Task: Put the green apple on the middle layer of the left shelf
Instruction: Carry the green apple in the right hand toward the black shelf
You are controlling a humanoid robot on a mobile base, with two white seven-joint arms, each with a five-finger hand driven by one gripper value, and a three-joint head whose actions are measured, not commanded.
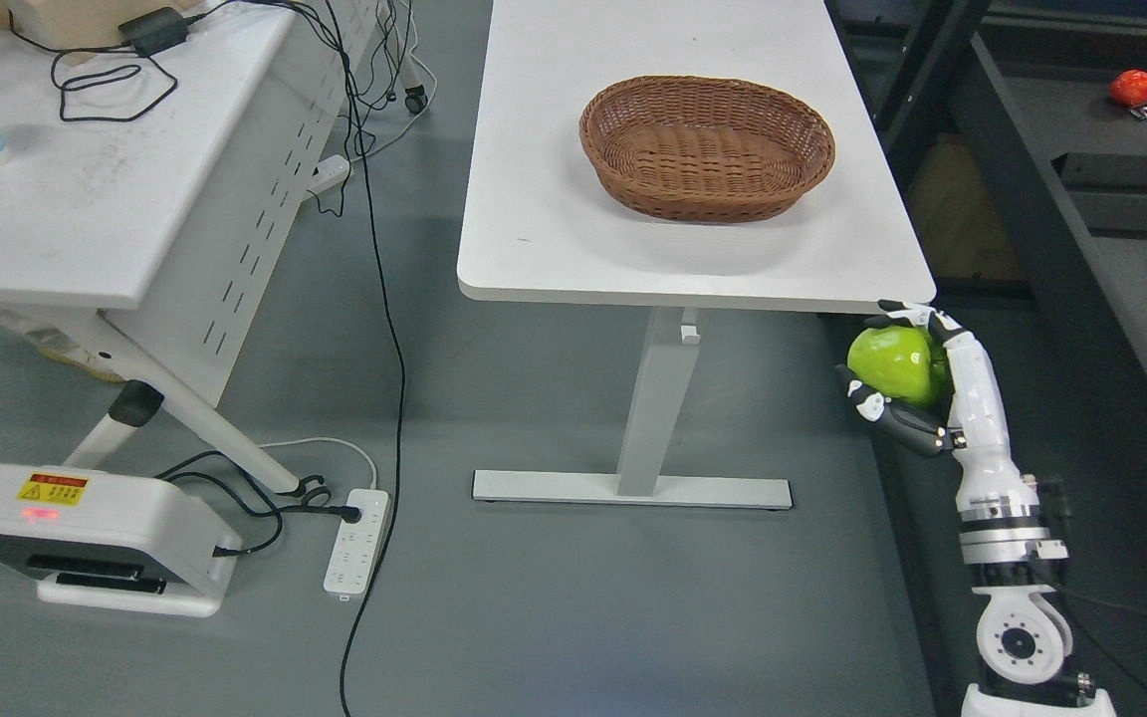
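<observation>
Apple [894, 362], green and glossy, sat clamped in the right hand [917, 373], fingers curled over its top and beneath it, just below the near right corner of the white table [554, 199]. It looked rigid, rounded and smooth, probably light, so likely slippery against hard plastic fingers; a wrap around its widest part seemed safest. An oval woven wicker basket [706, 146] stood empty on the matte tabletop. A dark shelf was visible on the right
</observation>
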